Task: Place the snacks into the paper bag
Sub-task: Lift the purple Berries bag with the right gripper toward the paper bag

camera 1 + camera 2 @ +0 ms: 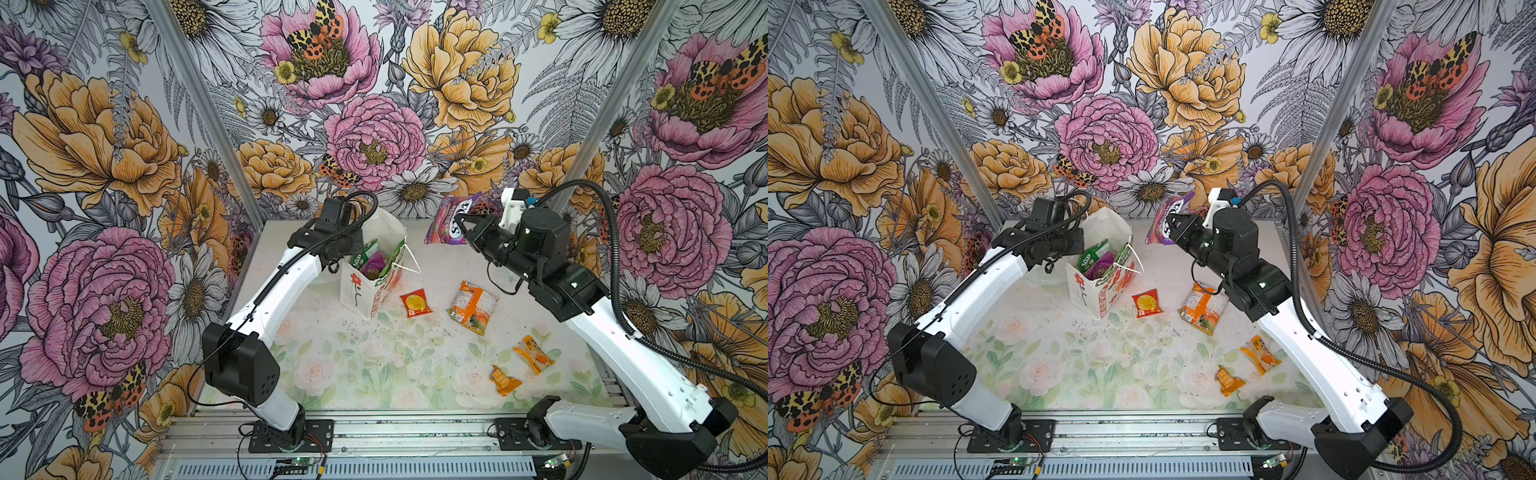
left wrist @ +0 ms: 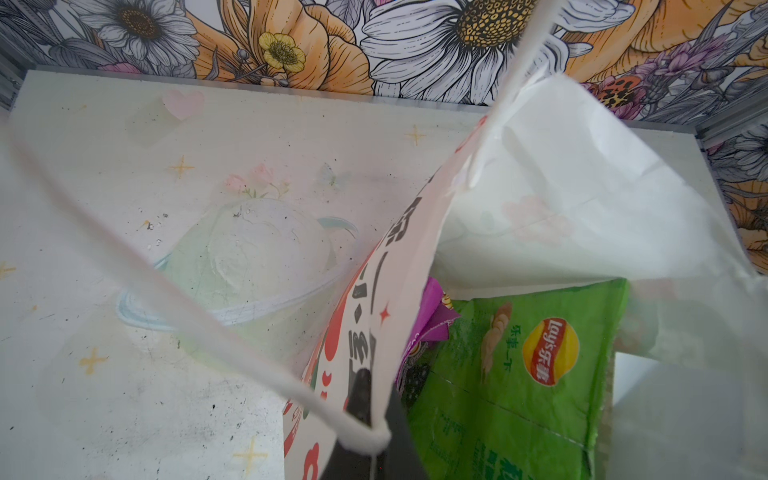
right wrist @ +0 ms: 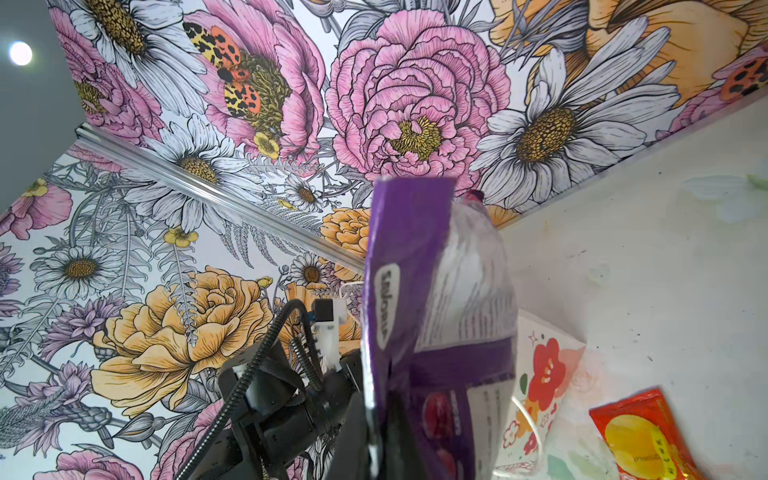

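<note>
The white paper bag [image 1: 360, 291] [image 1: 1086, 289] with red flowers stands upright at the back of the table, mouth open. Inside it lie a big green packet [image 1: 365, 253] [image 2: 519, 395] and a purple packet [image 1: 376, 267] [image 2: 432, 316]. My left gripper [image 1: 356, 246] [image 2: 374, 446] is shut on the bag's rim by a cord handle. My right gripper [image 1: 468, 225] [image 3: 374, 453] is shut on the purple FOX'S packet [image 1: 451, 224] [image 1: 1166, 220] [image 3: 440, 311], held in the air to the right of the bag and behind it.
On the table lie a red sachet [image 1: 416, 303] [image 3: 644, 436], an orange packet [image 1: 473, 306] and two small orange wrappers [image 1: 533, 354] [image 1: 504, 380]. Flowered walls close the back and both sides. A metal rail [image 1: 374, 432] runs along the front.
</note>
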